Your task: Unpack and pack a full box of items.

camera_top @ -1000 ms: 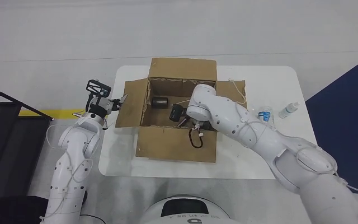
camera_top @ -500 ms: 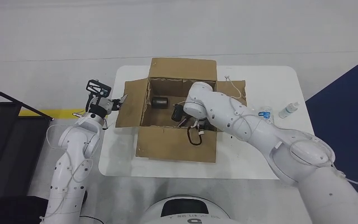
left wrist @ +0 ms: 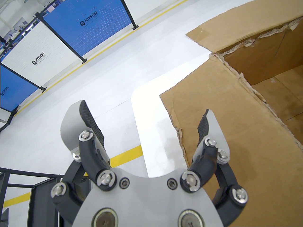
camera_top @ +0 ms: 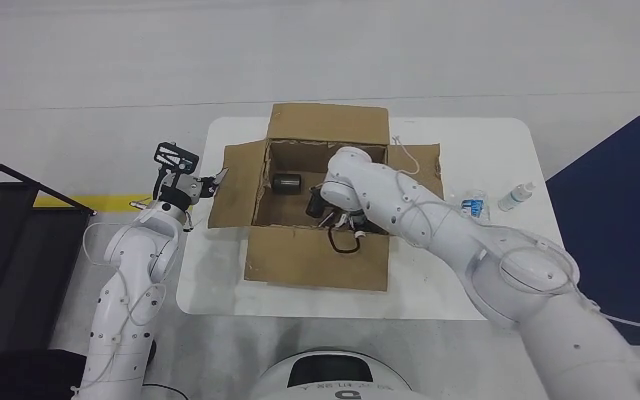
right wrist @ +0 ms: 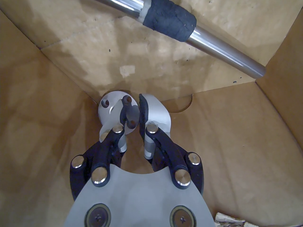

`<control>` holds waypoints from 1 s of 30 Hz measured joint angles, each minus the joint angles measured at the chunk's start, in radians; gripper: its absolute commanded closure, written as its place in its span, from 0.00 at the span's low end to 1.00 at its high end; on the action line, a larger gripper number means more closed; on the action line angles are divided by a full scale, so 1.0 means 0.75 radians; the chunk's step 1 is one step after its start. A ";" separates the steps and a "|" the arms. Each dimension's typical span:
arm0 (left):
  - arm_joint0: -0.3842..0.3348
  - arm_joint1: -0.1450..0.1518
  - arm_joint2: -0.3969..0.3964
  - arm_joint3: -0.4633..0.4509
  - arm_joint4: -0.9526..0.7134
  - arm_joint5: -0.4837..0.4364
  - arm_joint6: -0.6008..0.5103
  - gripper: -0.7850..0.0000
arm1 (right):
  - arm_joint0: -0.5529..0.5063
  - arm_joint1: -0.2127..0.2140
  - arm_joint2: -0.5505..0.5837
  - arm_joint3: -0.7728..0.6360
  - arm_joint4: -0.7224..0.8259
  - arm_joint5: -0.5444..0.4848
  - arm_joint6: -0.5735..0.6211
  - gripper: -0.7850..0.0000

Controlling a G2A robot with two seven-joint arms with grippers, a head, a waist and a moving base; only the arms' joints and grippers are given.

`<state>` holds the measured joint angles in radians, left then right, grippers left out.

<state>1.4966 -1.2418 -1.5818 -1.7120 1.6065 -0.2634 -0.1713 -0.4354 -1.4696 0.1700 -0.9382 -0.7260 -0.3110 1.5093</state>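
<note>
An open cardboard box [camera_top: 315, 258] stands on the white table [camera_top: 480, 270]. My right gripper [right wrist: 133, 106] is down inside it, near the floor, with its fingers drawn almost together. A small silver disc with dark holes [right wrist: 107, 106] sits right behind the fingertips; I cannot tell if it is held. A steel tube with a black foam wrap [right wrist: 169, 21] leans along the box wall beyond. A dark cylinder [camera_top: 287, 183] lies in the box's far left corner, and a black cable loop [camera_top: 345, 242] near the front wall. My left gripper [left wrist: 144, 112] hangs open beside the box's left flap [camera_top: 232, 185].
On the table right of the box lie a small clear bottle [camera_top: 517, 196], a blue-capped clear item [camera_top: 472, 206] and a white cord [camera_top: 405, 147]. A black rack [camera_top: 20, 235] stands off the table's left side. Bare tabletop shows in front of the box.
My right arm has shifted leftward inside the box, its wrist now closer to the dark cylinder. The left arm has stayed where it was.
</note>
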 measured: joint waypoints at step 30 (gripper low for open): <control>0.000 0.000 0.000 0.000 0.000 0.000 0.000 0.00 | -0.033 0.148 0.079 -0.215 0.073 -0.034 -0.034 0.00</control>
<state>1.4966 -1.2418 -1.5818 -1.7120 1.6065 -0.2634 -0.1713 -0.4599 -1.3586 0.2294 -1.0993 -0.6709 -0.3367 1.4834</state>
